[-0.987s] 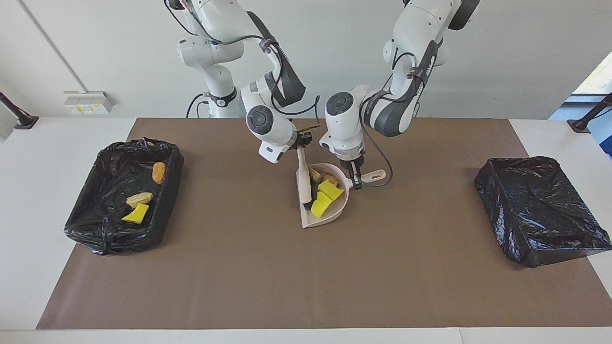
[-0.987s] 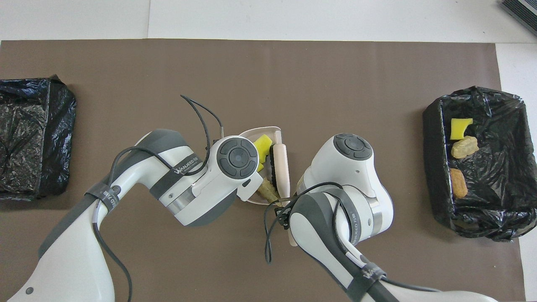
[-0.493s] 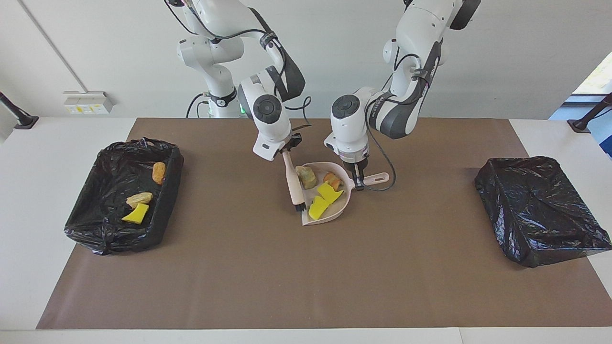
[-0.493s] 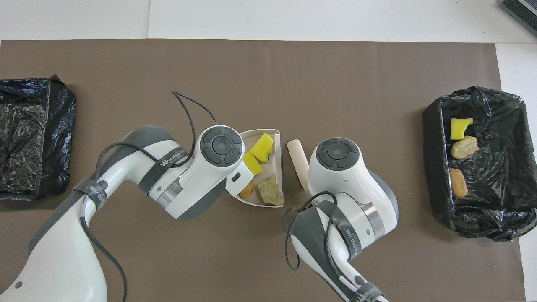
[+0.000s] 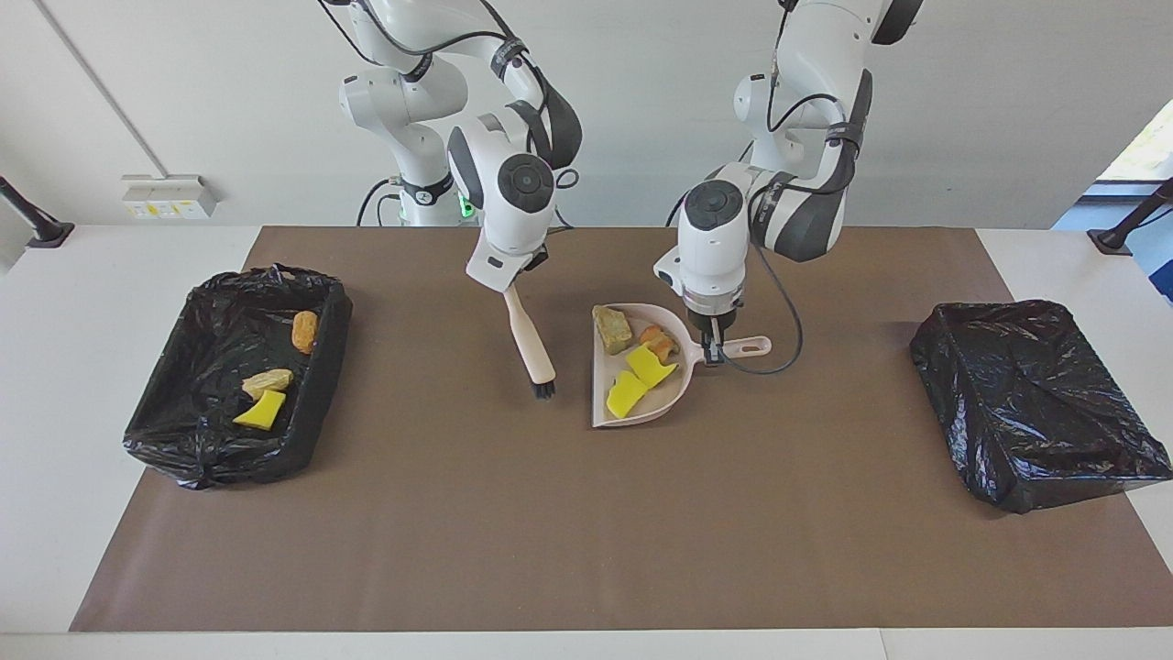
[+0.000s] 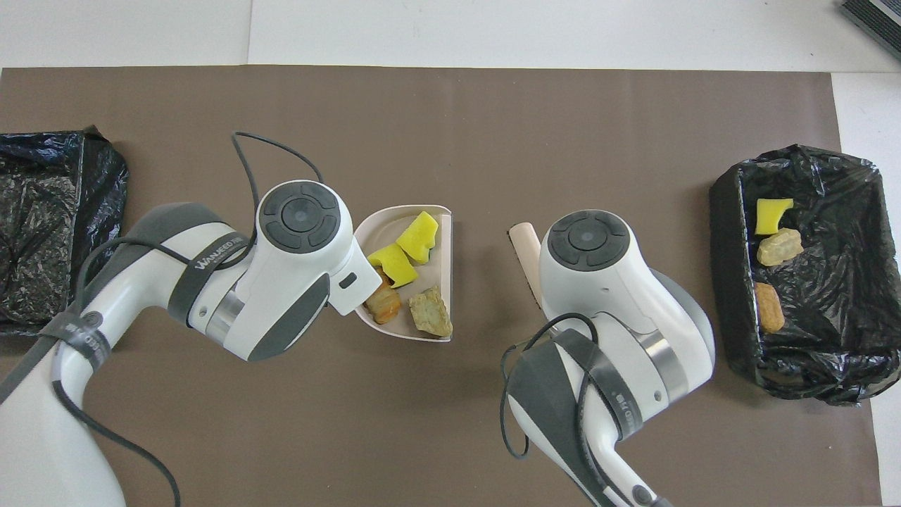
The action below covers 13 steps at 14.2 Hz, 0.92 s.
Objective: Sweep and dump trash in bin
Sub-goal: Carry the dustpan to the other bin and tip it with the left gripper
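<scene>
My left gripper is shut on the handle of the beige dustpan, which lies low over the mat's middle. The dustpan holds several pieces of trash: two yellow sponge chunks, a pale beige rock lump and an orange-brown lump. My right gripper is shut on the beige-handled brush, bristles down, beside the dustpan toward the right arm's end. The black-lined bin at that end holds three scraps.
A second black-lined bin stands at the left arm's end of the table. The brown mat covers the table's middle. In the overhead view both wrists hide the grippers; only the brush's handle end shows.
The brush has left the dustpan and moved toward the right arm's end. The dustpan with its trash has shifted toward the left arm's end. Both arms have drawn apart and risen.
</scene>
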{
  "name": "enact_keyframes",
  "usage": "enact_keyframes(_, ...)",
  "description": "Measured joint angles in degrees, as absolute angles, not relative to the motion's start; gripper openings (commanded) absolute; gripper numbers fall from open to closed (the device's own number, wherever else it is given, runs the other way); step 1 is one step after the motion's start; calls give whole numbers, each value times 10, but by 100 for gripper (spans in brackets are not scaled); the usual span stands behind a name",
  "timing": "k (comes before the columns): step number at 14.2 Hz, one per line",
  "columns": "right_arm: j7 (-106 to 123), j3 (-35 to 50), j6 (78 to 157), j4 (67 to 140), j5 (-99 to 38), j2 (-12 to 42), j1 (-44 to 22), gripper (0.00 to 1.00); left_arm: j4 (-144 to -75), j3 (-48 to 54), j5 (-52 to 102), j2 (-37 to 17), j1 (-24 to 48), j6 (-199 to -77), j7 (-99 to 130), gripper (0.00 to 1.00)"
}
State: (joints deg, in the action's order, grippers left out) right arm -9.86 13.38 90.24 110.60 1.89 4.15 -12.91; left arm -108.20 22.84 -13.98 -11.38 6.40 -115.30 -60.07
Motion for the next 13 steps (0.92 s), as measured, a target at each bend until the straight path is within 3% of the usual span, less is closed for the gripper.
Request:
enact_keyframes(3, -136, 132, 847, 1096, -26, 17, -109, 0, -1109, 170, -114, -52, 64, -1152, -664, 0)
enact_keyframes(6, -227, 145, 847, 1103, -117, 8, -132, 0, -1124, 74, -66, -13, 63, -1150, -741, 0)
enact_keyframes(13, -366, 152, 976, 1172, -192, -4, -268, 0, -1118, -171, -17, -4, 57, -1161, -939, 0)
